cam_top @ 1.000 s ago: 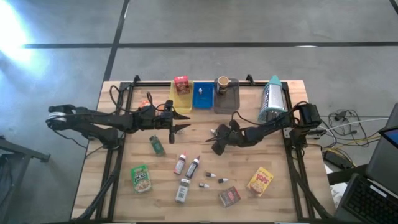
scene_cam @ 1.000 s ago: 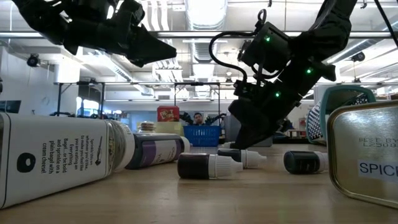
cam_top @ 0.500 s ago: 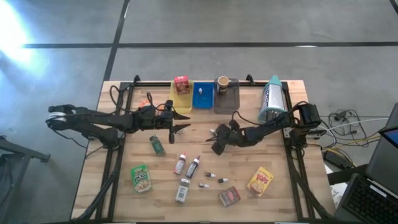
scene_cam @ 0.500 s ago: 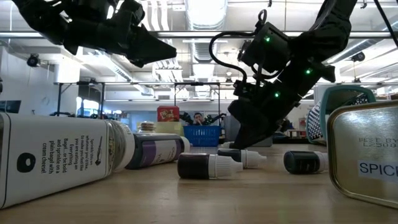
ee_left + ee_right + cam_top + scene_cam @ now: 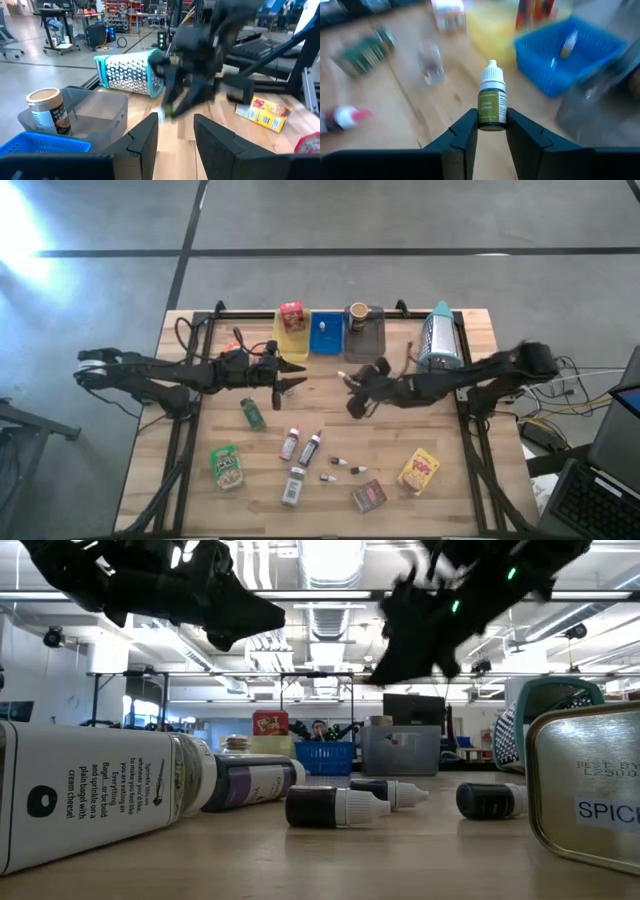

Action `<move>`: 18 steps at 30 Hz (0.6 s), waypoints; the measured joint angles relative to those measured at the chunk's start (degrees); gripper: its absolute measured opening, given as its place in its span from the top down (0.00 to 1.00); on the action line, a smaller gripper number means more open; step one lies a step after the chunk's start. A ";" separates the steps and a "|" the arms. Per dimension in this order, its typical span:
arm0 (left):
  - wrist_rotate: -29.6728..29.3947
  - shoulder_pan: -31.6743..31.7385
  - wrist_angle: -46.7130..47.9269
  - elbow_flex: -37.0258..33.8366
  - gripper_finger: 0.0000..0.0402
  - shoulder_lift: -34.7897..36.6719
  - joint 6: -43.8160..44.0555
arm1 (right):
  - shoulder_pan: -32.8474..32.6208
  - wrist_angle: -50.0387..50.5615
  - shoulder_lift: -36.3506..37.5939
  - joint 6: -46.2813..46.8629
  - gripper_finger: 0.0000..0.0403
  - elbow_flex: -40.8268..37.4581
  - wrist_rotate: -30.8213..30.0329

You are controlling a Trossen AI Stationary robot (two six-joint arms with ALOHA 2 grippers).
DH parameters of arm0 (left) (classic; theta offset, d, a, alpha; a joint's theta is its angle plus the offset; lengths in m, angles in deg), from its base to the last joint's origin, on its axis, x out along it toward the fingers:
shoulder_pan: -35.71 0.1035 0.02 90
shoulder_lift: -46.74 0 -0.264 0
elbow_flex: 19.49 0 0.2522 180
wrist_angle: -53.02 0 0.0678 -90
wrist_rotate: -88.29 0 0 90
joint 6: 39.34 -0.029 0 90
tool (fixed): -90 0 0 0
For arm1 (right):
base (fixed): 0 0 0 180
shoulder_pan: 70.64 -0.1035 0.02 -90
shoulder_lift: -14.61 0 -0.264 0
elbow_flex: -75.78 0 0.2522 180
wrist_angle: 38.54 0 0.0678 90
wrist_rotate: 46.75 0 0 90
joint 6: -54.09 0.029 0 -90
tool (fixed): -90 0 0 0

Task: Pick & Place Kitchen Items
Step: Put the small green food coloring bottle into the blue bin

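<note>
- Lifted off the tabletop (image 5: 200,490) since a second ago: right gripper (image 5: 490,131), fingers (image 5: 465,135) clamping a small green vial (image 5: 491,107), near the blue tray (image 5: 325,333);
- Left gripper (image 5: 297,383) near the blue tray too, fingers slightly parted, empty.

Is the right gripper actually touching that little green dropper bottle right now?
Touching. The right wrist view shows the right gripper with both fingers pressed against the base of the green dropper bottle.

Overhead looks straight down; low camera skims tabletop; both share blue tray (image 5: 324,333)
</note>
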 joint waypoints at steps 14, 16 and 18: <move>1.17 0.04 -24.31 6.43 0.67 -12.61 4.99 | -3.40 1.61 28.04 -14.86 0.80 -2.44 1.06; 5.81 0.27 -15.52 11.18 0.67 -13.92 4.52 | -3.77 3.50 29.54 -15.03 0.79 -2.27 3.52; 10.73 0.33 -2.93 17.15 0.66 -14.88 3.17 | -4.08 5.52 30.63 -15.03 0.78 -2.13 6.31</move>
